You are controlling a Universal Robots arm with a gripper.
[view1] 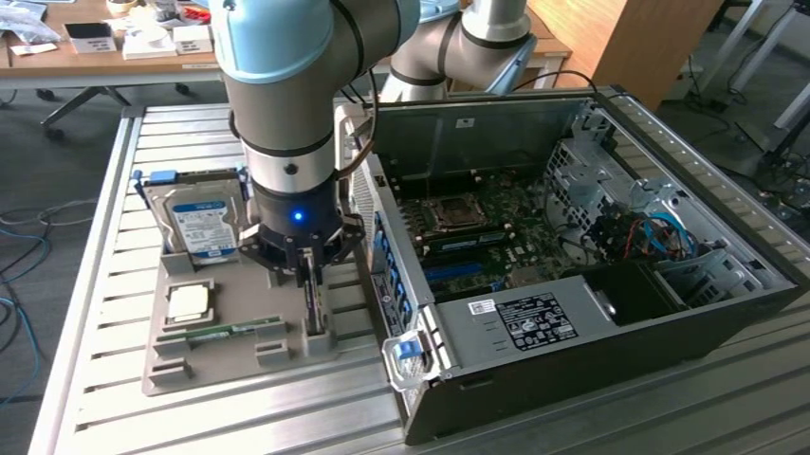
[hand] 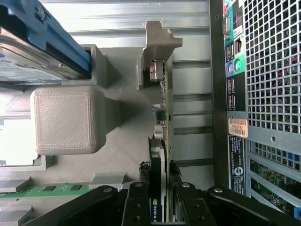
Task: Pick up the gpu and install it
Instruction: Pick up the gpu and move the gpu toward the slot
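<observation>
the gripper (view1: 310, 277) sits low in the lower left of the exterior view, over a grey printed holder (view1: 241, 368) on the slatted metal table (view1: 79, 332). its jaws are drawn in narrow and clamp the gpu (view1: 313, 308), which stands on edge in a slot at the holder's side nearest the open computer case (view1: 633, 322). in the wrist view the black fingers (hand: 141, 209) press on both faces of the thin card (hand: 162, 117), with the grey metal bracket at its far end and the case's perforated rear panel just beside it. the card is not yet out of its slot. on the holder toward the exterior view's left stand a hard drive (view1: 203, 227) with a blue-white label, a square processor chip (view1: 190, 303) and a green memory stick (view1: 234, 332).
</observation>
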